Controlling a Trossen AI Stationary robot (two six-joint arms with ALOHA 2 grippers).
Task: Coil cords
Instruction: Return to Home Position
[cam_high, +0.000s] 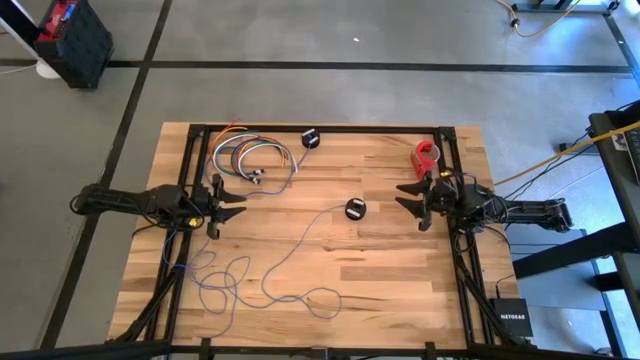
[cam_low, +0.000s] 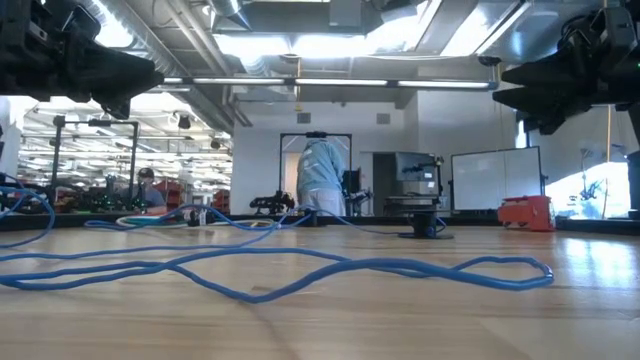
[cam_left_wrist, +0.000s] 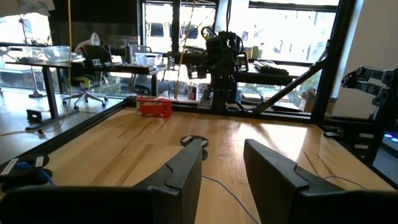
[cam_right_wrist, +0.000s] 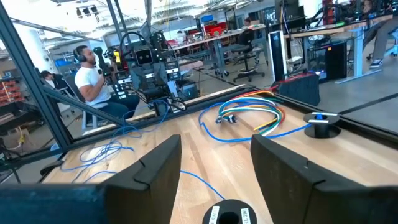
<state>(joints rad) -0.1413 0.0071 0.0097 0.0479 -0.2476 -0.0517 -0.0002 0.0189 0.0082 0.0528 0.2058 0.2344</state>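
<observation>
My left gripper (cam_high: 240, 204) and right gripper (cam_high: 401, 195) hover partly open and empty, one at each side of the wooden bench (cam_high: 400, 290). The thin bluish-purple cord (cam_low: 400, 266) sprawls in loose loops over the bench's left half and ends at a small black round puck (cam_high: 355, 210) lying between the grippers. On the floor, a dark crate (cam_high: 82, 45) holds something red, cut off and unclear.

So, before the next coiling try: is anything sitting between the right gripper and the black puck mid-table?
Nothing visible. Only bare tabletop separates the right gripper from the puck; the red tape roll lies off to the side.
</observation>
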